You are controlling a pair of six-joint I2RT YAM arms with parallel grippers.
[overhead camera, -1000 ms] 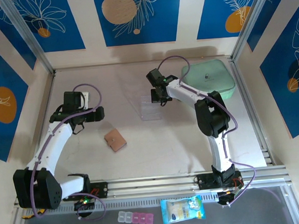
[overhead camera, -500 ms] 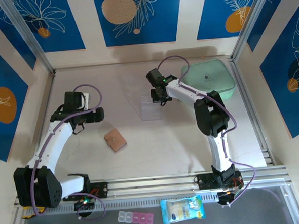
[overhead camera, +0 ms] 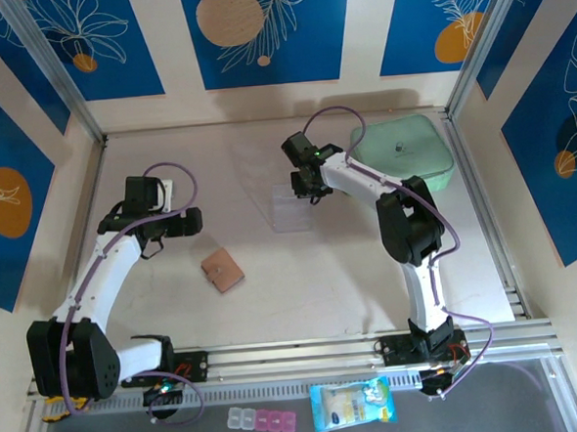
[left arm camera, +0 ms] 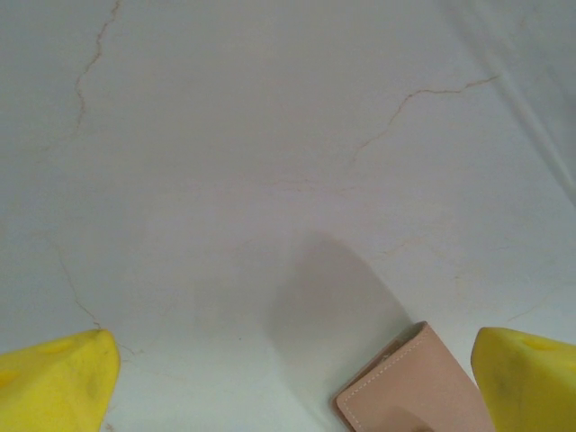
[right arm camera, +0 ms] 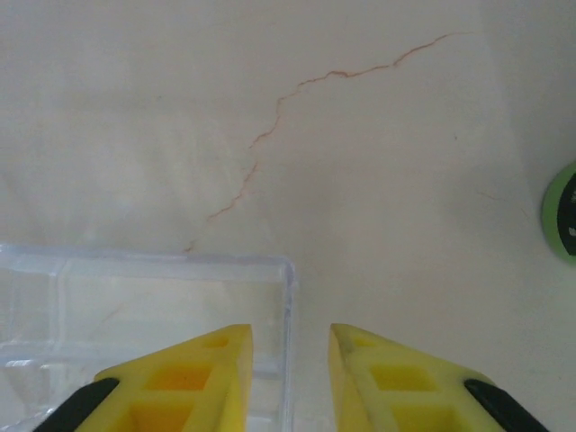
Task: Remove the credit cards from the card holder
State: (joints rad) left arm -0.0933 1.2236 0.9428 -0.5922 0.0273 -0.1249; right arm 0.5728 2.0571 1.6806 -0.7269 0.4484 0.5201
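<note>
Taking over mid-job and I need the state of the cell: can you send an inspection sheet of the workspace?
Surface: pale table, hairline cracks, no spill seen.
Job's things: card holder lies folded shut, left of centre; credit cards: nothing seen.
Clutter: clear plastic box mid-table; mint-green case far right; pill boxes and a packet on the near side of the rail.
Grippers: left hand wide open above the table, the card holder's corner just inside its span; right hand slightly open, astride the clear plastic box's wall.
Cables: purple cable looped along each arm, off the table.
Surroundings: blue leaf-print panels.
</note>
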